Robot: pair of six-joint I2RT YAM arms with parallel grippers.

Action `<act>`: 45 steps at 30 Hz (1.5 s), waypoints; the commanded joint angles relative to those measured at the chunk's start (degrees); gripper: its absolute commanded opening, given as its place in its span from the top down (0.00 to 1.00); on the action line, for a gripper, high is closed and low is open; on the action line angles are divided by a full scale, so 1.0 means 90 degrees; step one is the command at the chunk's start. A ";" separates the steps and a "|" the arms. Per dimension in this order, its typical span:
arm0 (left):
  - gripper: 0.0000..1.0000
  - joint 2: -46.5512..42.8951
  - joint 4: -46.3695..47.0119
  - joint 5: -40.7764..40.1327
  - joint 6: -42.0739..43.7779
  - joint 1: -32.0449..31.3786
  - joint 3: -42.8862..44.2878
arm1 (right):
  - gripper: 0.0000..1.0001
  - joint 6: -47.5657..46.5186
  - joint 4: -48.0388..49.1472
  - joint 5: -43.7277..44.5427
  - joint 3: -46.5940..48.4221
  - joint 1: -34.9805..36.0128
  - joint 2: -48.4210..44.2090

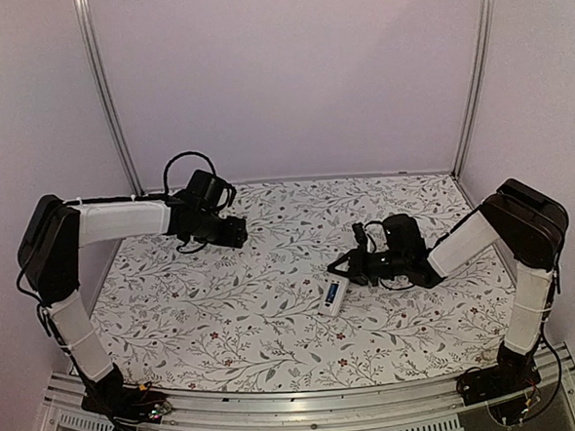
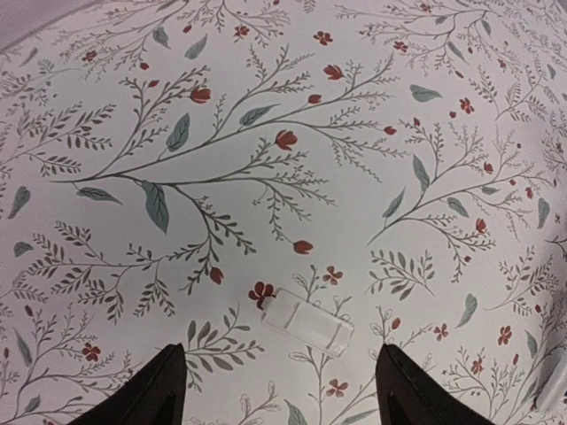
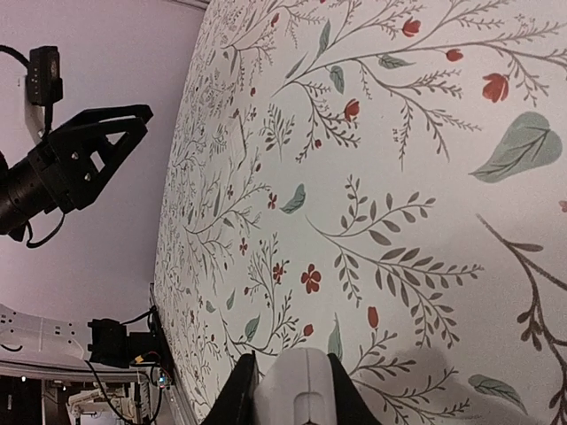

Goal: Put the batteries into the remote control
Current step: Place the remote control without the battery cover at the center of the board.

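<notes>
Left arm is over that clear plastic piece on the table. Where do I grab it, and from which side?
Come straight down on the clear plastic piece: it lies flat. Pinch its two long edges, the narrow way. The left gripper is open but closes along its length, so probably turn the wrist about a quarter first.

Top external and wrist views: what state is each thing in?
left gripper: open, empty.
right gripper: shut on one end of the remote control.
remote control: held up in the right gripper, a blue patch showing on its upper face.
clear plastic piece: lying loose under the left gripper, untouched.
</notes>
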 commanded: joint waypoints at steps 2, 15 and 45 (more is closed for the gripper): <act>0.26 0.0366 0.0004 0.0002 -0.0099 0.0380 0.0303 | 0.72 0.0456 0.1236 0.0410 -0.0134 0.0052 0.0365; 0.25 0.0844 0.0004 0.0102 0.0144 0.0679 0.0594 | 0.40 0.0128 0.0864 0.0896 -0.1231 0.0039 -0.0379; 0.69 0.2083 -0.0731 0.1353 0.0907 0.0773 0.1437 | 0.19 -0.0971 -0.3494 0.1492 -0.1987 -0.0439 -0.3818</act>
